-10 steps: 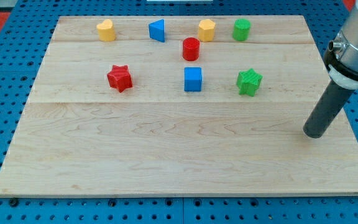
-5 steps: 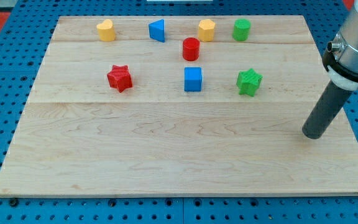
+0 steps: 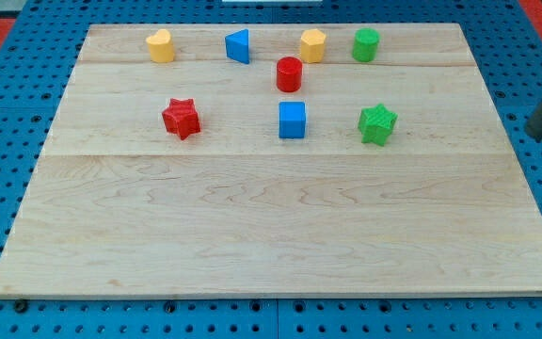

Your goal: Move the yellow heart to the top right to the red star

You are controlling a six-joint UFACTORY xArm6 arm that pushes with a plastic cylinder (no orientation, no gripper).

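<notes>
The yellow heart (image 3: 161,45) sits near the board's top left. The red star (image 3: 182,118) lies below it and slightly to the right, apart from it. My tip (image 3: 539,137) is at the view's right edge, just off the board's right side, far from both blocks. Only a short dark stretch of the rod shows.
A blue triangle (image 3: 238,45), a yellow hexagon (image 3: 312,45) and a green cylinder (image 3: 366,44) line the top. A red cylinder (image 3: 290,73), a blue cube (image 3: 293,120) and a green star (image 3: 377,123) sit mid-board. The wooden board (image 3: 271,235) rests on a blue pegboard.
The rod has moved up and to the right, off the board's right side; most of the arm has left the view. No block has moved.
</notes>
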